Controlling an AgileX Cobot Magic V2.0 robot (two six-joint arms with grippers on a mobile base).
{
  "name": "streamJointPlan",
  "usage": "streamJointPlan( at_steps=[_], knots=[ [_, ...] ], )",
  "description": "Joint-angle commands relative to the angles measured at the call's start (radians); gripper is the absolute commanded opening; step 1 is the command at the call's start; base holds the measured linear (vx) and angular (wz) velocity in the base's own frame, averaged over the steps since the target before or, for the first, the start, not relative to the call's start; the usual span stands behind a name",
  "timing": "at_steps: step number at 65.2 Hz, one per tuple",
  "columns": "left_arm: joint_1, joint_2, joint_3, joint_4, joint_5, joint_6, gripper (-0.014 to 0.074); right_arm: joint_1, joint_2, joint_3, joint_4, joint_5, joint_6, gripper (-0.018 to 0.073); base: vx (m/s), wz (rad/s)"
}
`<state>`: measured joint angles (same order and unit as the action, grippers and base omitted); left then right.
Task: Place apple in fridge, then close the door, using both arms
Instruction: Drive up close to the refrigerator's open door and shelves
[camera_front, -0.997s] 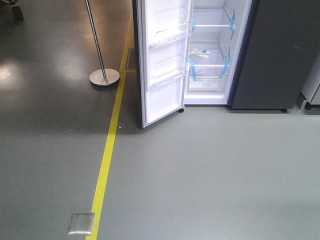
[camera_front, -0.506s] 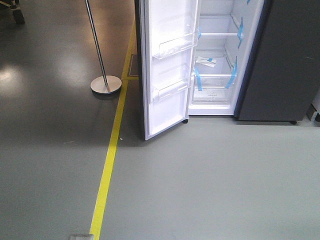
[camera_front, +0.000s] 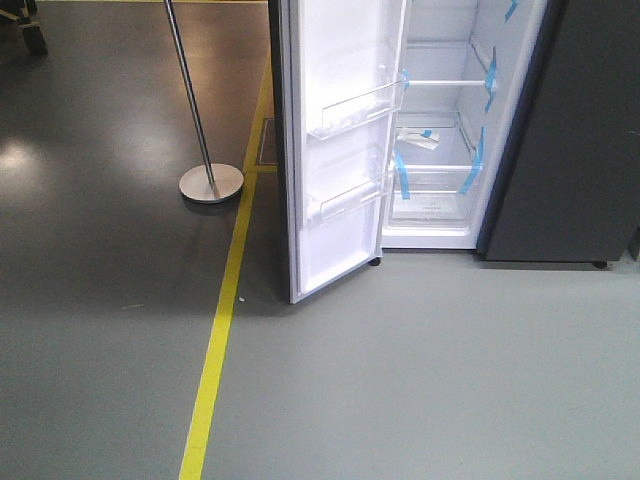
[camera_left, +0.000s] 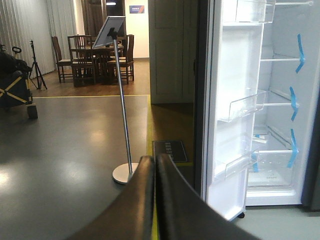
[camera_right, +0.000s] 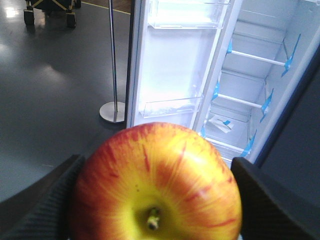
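Right gripper (camera_right: 156, 202): pinching the apple (camera_right: 157, 165) between its two dark fingers (camera_right: 47, 200). The apple fills the lower centre of the right wrist view, stem toward the camera, red streaks over yellow.

Left gripper (camera_left: 154, 167): fingers pressed together, nothing between them, at the bottom centre of the left wrist view.

Fridge (camera_front: 440, 215): upper right of the front view, standing open, white inside. Clear shelves carry blue tape strips (camera_front: 470, 175); a small white item (camera_front: 418, 137) lies on one shelf.

Door (camera_front: 335, 240): swung wide toward the camera, lining outward, two clear bins (camera_front: 355, 105) on it.

Dark grey cabinet (camera_front: 570, 150) just beside the fridge, at the right edge.

Sign stand (camera_front: 211, 183) at upper left on the grey floor; yellow floor line (camera_front: 212, 360) runs from its base side down to the bottom edge.
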<state>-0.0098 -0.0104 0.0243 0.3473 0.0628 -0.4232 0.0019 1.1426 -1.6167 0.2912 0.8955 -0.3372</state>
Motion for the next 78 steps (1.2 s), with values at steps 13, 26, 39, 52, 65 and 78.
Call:
streamJointPlan(
  at_steps=[13,26,39,52,65,78],
  knots=[
    [0.001,-0.016,-0.018,0.000,-0.063,-0.002,-0.0007,-0.003,-0.016,-0.023,0.017,-0.088,-0.008,0.0104,0.17,-0.02],
    [0.001,-0.016,-0.018,0.000,-0.063,-0.002,-0.0007,-0.003,-0.016,-0.023,0.017,-0.088,-0.008,0.0104,0.15,-0.05],
    [0.001,-0.016,-0.018,0.000,-0.063,-0.002,-0.0007,-0.003,-0.016,-0.023,0.017,-0.088,-0.008,0.0104,0.14,-0.05],
    [0.001,-0.016,-0.018,0.000,-0.063,-0.002,-0.0007,-0.003,-0.016,-0.023,0.017,-0.088,-0.008,0.0104,0.14,-0.03],
    [0.001,-0.016,-0.018,0.000,-0.063,-0.002,-0.0007,-0.003,-0.016,-0.023,0.017,-0.088,-0.008,0.0104,0.14,0.00],
    [0.001,-0.016,-0.018,0.000,-0.063,-0.002,-0.0007,-0.003,-0.016,-0.023,0.017,-0.088,-0.008,0.0104,0.14,0.00]
  ],
)
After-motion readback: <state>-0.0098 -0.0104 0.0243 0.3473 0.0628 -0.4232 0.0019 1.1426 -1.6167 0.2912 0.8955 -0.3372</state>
